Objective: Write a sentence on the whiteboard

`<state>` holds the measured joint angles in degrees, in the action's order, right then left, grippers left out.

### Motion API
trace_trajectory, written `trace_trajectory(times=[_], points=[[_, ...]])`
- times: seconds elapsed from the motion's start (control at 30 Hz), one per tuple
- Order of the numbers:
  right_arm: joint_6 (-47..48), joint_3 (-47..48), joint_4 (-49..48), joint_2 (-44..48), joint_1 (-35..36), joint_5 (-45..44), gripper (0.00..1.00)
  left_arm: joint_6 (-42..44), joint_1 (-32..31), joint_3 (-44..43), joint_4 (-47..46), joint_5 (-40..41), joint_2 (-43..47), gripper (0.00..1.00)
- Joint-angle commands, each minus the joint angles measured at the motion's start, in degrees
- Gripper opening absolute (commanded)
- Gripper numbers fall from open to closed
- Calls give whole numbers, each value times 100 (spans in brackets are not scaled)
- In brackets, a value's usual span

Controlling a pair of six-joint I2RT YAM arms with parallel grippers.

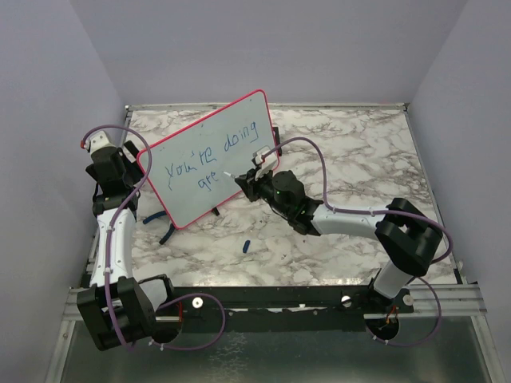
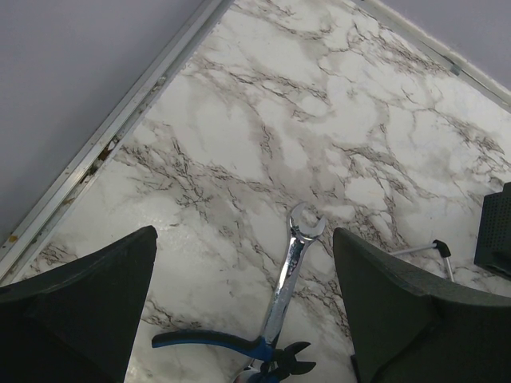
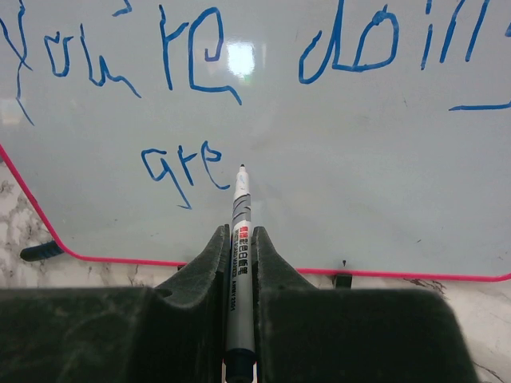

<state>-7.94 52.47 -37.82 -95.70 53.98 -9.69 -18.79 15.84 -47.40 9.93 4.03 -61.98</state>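
Table (image 1: 359, 159): marble top, walled on three sides. Your right half is bare up to the rail, so there is free room there.

Whiteboard (image 1: 239, 120): stands left of centre, propped on black feet and turned diagonally. Its upper corner is near the back wall and its lower edge faces the arms.

Sentence (image 1: 209, 159): blue, in two lines. The top line reads "you're doing" and the second reads "gre". You have blank board to the right of "gre", and below it down to the pink frame.

Right gripper (image 3: 240, 239): fingers pinched narrow on the marker (image 3: 241, 207). The tip sits just right of the "e". You cannot tell whether it touches.

Left gripper (image 2: 243, 235): fingers spread wide with nothing between them. It sits just beside the board's left edge, close to the left wall.

Wrench (image 2: 289, 271): lies on the marble below that gripper.

Pliers (image 2: 231, 345): blue-handled, crossing the wrench's near end.

Small blue piece (image 1: 246, 245): lies alone on the marble in front of the board.
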Motion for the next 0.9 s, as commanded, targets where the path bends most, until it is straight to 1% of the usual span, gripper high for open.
trace_trajectory(times=[0.0, 0.27, 0.87], points=[[29, -117, -225, -79, -9, 171, 0, 77, -81, 57, -77, -206, 97, 92], [19, -80, -280, -108, -60, 220, 0, 128, -89, 68, -84, -223, 98, 92], [33, -32, -369, -226, -221, 651, 0, 167, -106, 78, -106, -279, 65, 92]])
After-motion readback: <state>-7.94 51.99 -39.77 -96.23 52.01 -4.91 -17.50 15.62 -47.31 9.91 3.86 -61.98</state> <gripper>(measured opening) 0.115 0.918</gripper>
